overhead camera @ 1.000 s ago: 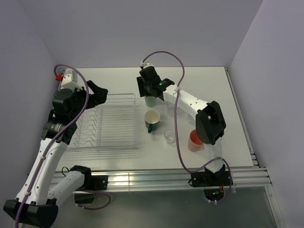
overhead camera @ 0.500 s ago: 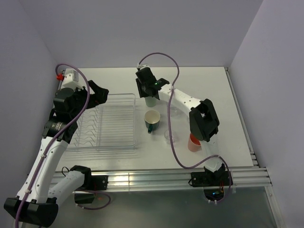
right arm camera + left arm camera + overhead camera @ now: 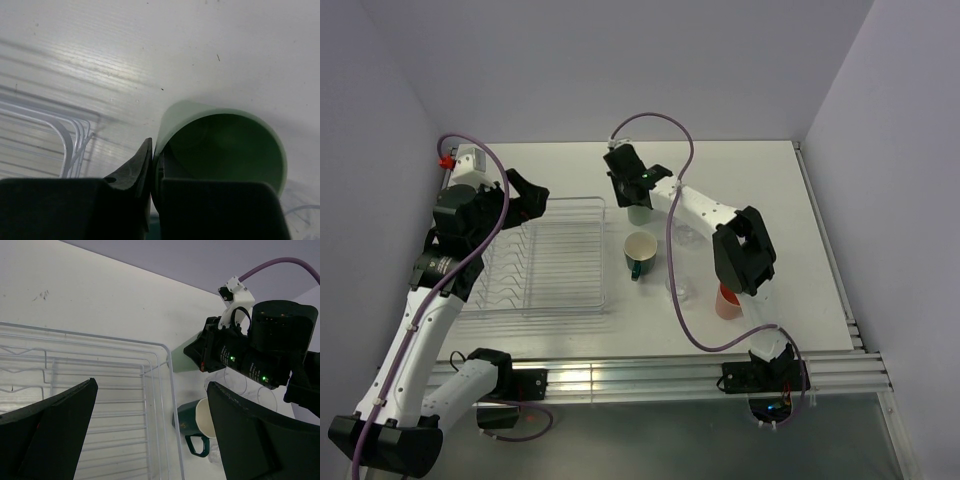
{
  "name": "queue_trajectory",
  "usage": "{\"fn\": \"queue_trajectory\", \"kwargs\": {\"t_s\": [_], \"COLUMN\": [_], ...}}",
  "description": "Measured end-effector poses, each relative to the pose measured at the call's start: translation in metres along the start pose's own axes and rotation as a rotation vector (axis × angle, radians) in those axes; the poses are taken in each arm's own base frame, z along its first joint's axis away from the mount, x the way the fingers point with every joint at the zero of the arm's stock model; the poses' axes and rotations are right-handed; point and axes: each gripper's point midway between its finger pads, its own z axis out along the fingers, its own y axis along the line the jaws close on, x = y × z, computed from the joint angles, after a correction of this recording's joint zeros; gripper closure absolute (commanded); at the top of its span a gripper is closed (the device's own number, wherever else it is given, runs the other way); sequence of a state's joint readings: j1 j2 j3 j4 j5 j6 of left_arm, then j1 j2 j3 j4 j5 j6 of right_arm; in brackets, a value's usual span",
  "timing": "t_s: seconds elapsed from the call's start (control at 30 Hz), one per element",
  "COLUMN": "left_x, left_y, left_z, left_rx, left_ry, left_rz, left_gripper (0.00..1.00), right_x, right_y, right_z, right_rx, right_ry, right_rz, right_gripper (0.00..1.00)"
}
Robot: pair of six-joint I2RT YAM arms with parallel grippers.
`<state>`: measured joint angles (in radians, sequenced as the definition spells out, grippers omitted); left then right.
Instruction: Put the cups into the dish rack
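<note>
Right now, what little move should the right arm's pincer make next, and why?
Probably lift straight up a little. The right pincer looks closed on the wall of the pale green tumbler, one finger inside and one outside, and the cup seems to rest on the table. Raising it first should let it clear the raised rim of the dish rack just to its left.

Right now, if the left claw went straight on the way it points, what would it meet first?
Probably the right pincer, at the pale green tumbler; the dish rack lies well below. Depth is unclear.
</note>
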<state>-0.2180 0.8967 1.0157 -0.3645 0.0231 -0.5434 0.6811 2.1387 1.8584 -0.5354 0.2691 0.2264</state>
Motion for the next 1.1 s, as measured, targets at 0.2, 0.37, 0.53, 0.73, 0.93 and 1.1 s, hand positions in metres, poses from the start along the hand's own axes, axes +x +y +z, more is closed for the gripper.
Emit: {"fn": "queue_trajectory", "kwargs": {"t_s": [0.2, 0.37, 0.53, 0.73, 0.93, 1.1], "left_x": [0.001, -0.006, -0.026, -0.034, -0.036, -0.024], "left_y": [0.0, -0.008, -0.033, -0.051, -0.057, -0.074], "left_z": [0.002, 0.004, 0.0, 0.005, 0.014, 0.014], "left_rx": [0.0, 0.009, 0.092, 0.224, 0.38, 0.544], "left_ry": [0.008, 0.02, 0.007, 0.048, 0.1, 0.152], "left_rz": [-0.002, -0.024, -0.057, -0.121, -0.215, -0.269], "left_gripper": [0.01, 0.01, 0.01, 0.01, 0.01, 0.01], "right_x": [0.003, -0.012, -0.063, -0.131, -0.133, -0.11], "right_y": [-0.01, -0.018, -0.035, -0.049, -0.019, 0.026], "right_z": [-0.002, -0.018, -0.065, -0.163, -0.233, -0.239], "right_rx": [0.045, 0.056, 0.043, -0.143, -0.517, -0.821], "right_ry": [0.015, 0.006, -0.106, -0.318, -0.428, -0.373], "right_rz": [-0.02, -0.013, 0.048, 0.193, 0.303, 0.375], "right_gripper": [1.0, 1.0, 1.0, 1.0, 1.0, 1.0]}}
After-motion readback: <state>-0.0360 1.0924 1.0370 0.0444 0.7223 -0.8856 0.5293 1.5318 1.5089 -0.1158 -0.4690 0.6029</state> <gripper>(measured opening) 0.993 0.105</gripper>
